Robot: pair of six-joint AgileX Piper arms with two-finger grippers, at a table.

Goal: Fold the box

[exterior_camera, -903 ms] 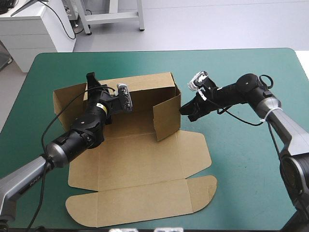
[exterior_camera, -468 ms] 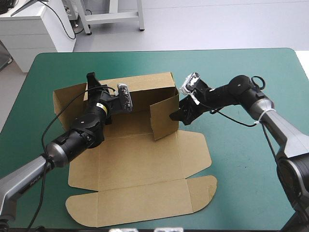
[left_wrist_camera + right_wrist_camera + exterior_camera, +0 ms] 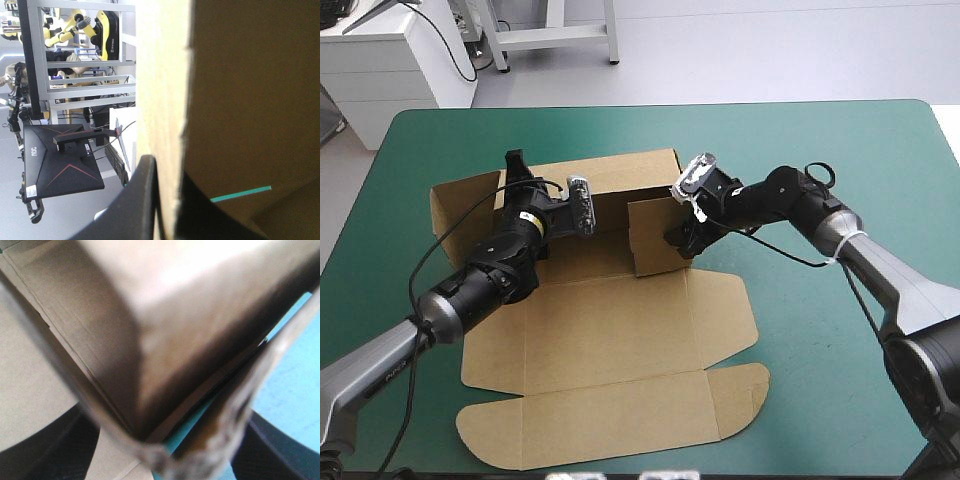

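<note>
The brown box (image 3: 610, 340) lies as a cut sheet on the teal-green cover, its far wall (image 3: 620, 180) raised. My left gripper (image 3: 525, 200) is at the left part of that wall. In the left wrist view the gripper (image 3: 167, 210) is shut on the board's edge (image 3: 160, 100). My right gripper (image 3: 678, 235) presses against the outside of the raised right side flap (image 3: 655, 235), which is swung inward. In the right wrist view the gripper (image 3: 165, 455) is open, and the flap's board (image 3: 150, 340) fills the space ahead of it. The left side flap (image 3: 460, 210) leans outward.
The lid panel with rounded tabs (image 3: 610, 425) lies flat near the table's front edge. Bare teal-green cover (image 3: 840, 380) stretches to the right of the box and beyond its far wall (image 3: 770, 130).
My right gripper has moved left and swung the right side flap inward toward the middle of the box. The left gripper stays on the far wall.
</note>
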